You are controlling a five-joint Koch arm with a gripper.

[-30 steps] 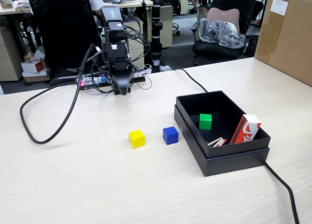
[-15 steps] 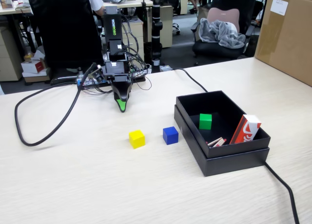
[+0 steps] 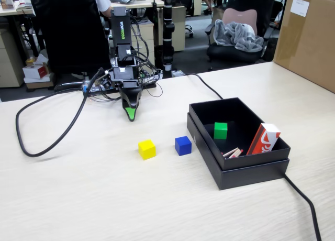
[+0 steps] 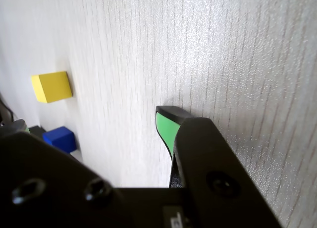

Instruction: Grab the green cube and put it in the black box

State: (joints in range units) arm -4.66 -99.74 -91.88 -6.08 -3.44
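- Well, I am looking at a pale wood-grain table (image 3: 78,199) in an office: a swivel chair (image 3: 235,36) with grey cloth on it behind, a large brown cardboard carton (image 3: 309,36) at the far right corner.
- I count three small cubes: one bright-green cube (image 3: 220,130), one yellow cube (image 3: 147,149), one blue cube (image 3: 182,145).
- I see the green cube lying inside the shallow matte-black cardboard box (image 3: 251,170) near the table's right edge; the yellow and blue ones sit on the table just left of it.
- Also in the box is one red-and-white carton (image 3: 263,139); I cannot read its lettering.
- I see the black green-tipped gripper (image 3: 130,114) pointing down near the far edge, holding nothing; whether its jaws are parted I cannot tell.
- I read "WOWROBO" on the arm (image 3: 120,34).
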